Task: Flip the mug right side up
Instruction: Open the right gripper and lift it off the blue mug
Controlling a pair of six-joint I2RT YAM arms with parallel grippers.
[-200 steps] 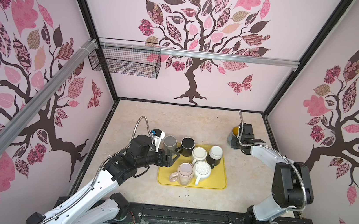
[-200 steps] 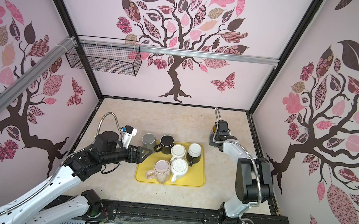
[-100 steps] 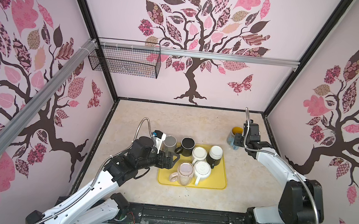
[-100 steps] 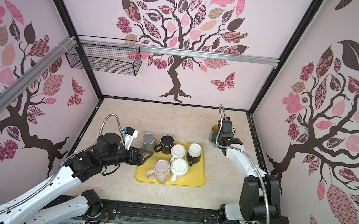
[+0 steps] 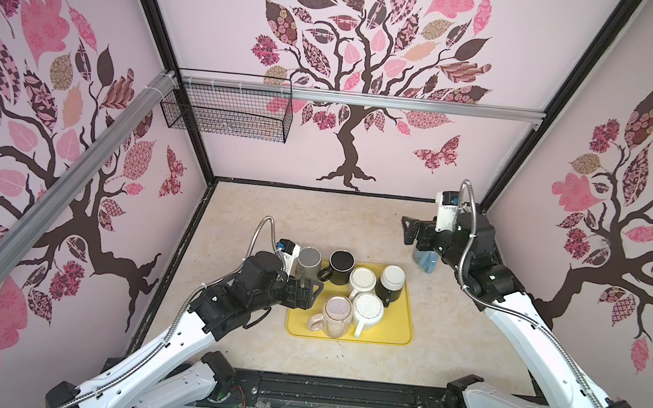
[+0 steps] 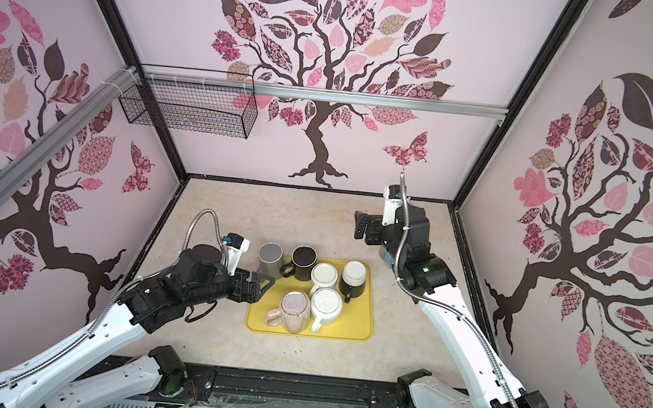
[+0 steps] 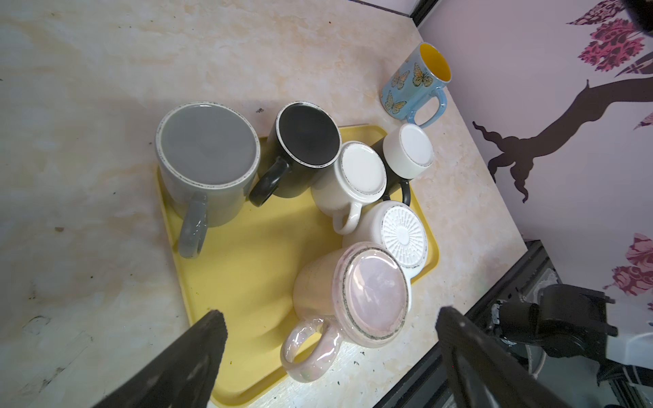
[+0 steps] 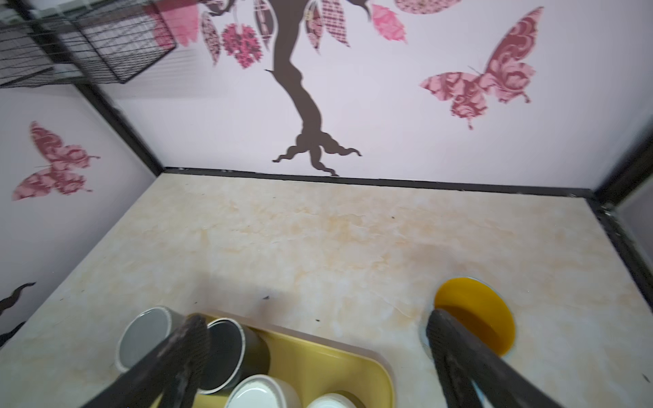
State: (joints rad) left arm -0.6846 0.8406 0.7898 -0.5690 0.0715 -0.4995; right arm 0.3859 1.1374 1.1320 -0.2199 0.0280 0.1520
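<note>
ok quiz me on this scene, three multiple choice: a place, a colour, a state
1. Where does the butterfly mug stand? A on the table beside the tray; B on the tray; C atop another mug.
2. What colour is it inside? A white; B yellow; C black.
3. How does the pink mug sit? A on its side; B upright; C upside down.
Answers: 1 A, it stands on bare tabletop off the tray; 2 B, its open mouth shows yellow; 3 C, its flat base faces up.
</note>
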